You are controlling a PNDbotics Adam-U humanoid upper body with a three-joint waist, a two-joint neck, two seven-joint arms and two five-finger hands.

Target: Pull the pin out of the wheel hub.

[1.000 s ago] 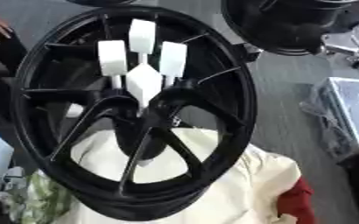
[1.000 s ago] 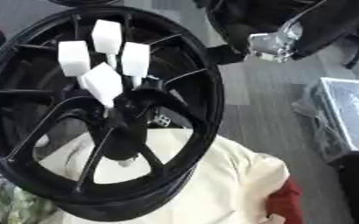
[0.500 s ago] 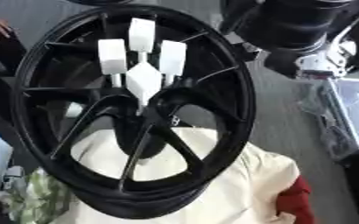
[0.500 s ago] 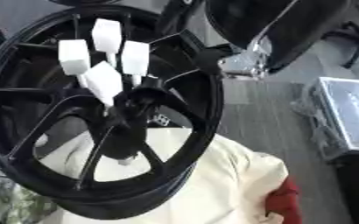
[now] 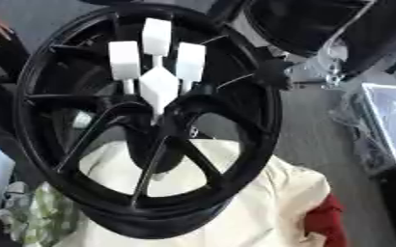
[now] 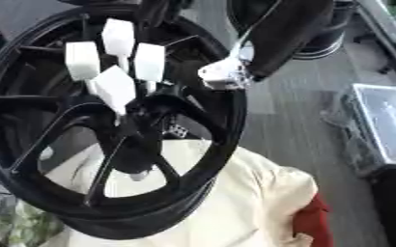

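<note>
While the black wheel (image 5: 261, 125) stands tilted on a cream cloth (image 5: 261, 202), its spokes run in to a dark hub (image 5: 163, 128) near the middle of both views. Four white pins stick up out of the hub: each has a thin stem topped by a blocky white head. The tallest pin (image 5: 157, 36) is at the back, a left pin (image 5: 124, 58) and a right pin (image 5: 190, 61) flank it, and a front pin (image 5: 159, 88) with a diamond-shaped head sits lowest, nearest the hub. All four are still seated in the hub. The right arm (image 6: 282, 29) comes down from the upper right, black and bulky, with a silver-white joint (image 6: 227, 72) just beside the wheel's right rim. Its hand cannot be made out in either view, so I cannot tell whether the fingers are apart or together. The left hand shows nowhere. The cloth lies under the wheel and spreads to the lower right, where a red cloth (image 5: 328, 222) peeks out beside it. A green-patterned rag (image 5: 41, 217) lies at the lower left. On the grey floor to the right is a silvery case (image 6: 387, 125).
</note>
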